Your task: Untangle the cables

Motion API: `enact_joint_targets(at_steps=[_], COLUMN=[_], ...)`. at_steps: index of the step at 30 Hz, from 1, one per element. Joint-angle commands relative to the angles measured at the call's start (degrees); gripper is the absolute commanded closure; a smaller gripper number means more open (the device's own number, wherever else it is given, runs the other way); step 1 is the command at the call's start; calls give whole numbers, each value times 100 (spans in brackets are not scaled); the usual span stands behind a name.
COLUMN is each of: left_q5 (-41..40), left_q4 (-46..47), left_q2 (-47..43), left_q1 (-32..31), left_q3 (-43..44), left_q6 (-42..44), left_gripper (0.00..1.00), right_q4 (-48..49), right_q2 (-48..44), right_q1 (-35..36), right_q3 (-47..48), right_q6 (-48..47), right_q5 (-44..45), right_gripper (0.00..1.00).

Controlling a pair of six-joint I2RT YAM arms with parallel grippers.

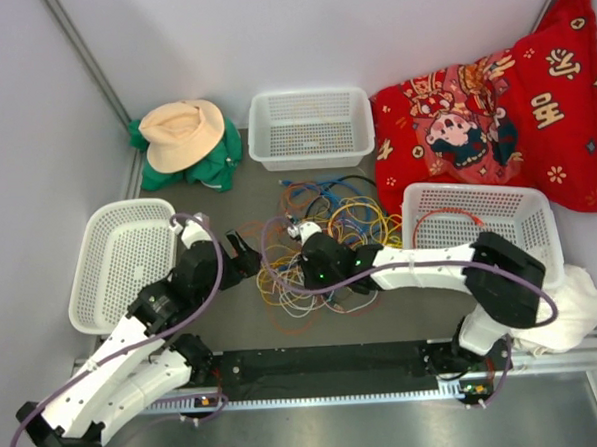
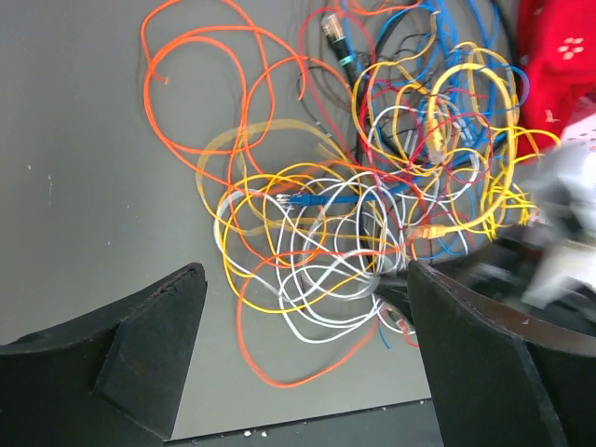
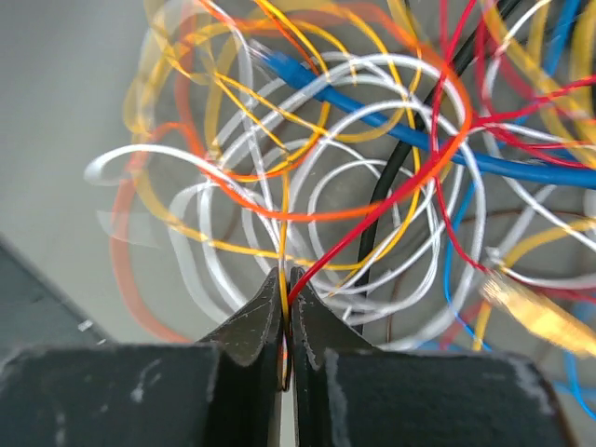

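Many-coloured cables [image 1: 330, 220], loosely looped, perhaps knotted

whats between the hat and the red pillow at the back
A white basket stands between the hat and the pillow; the top view shows it.

On my overhead feed, a tan bucket hat [image 1: 182, 132] sits on a crumpled green garment [image 1: 220, 164] at the far left corner of the grey table [image 1: 244, 326]. White plastic baskets stand around it: the back basket [image 1: 309, 93], left basket [image 1: 127, 204] and right basket [image 1: 474, 187]. A red cartoon-print cushion [image 1: 493, 113] fills the far right corner, and a white cloth [image 1: 575, 309] is bunched near right.
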Motion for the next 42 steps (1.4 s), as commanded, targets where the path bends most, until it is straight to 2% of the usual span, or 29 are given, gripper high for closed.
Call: enact_joint_targets(at_steps=[1,2,6,9,11,14,16,21,30,35,39,42], left_q5=[177,256,722,1187,1634,1856,2190,2927,4369,4625,4721,4827], left_q4=[190,305,1069,1675,2427,3326,3574,3821,4524,4324,4111,4348], left_q2=[-308,-352,-449,-388,-397,-414,-309,129,438,543,868,1036], left_q1=[-18,-18,-18,-18,-18,-27,-18,-18,-27,-27,-27,-27], left_q3=[406,433,512,600,591,503,582,854,662,582,442,276], left_q6=[521,619,1024,1288,1480,1701,1780,1894,1754,1938,2132,2105], left_gripper=[7,7,7,6,4,2,2,3,4,3,12,25], right_q4=[-406,-738,-1582,-2198,-2437,-2605,-2605,-2587,-2578,-2605,-2561,-2535], right_q2=[-1437,-1848,-2553,-2836,-2898,-3039,-3144,-3329,-3399,-3399,-3417,-3443], right_q1=[332,376,508,666,789,957,975,983,983,983,983,983], right_q3=[604,840,1447,1852,1984,1941,1845,1721,1782,1888,2011,2107], right_q6=[-322,-384,-472,-420,-376,-306,-227,-200,-218,-209,-174,-130], right_q5=[599,680,725,724,829,1041,1076,1059,1023,927,646,453], right_gripper=[100,100,100,100,100,100,100,100,100,100,100,100])
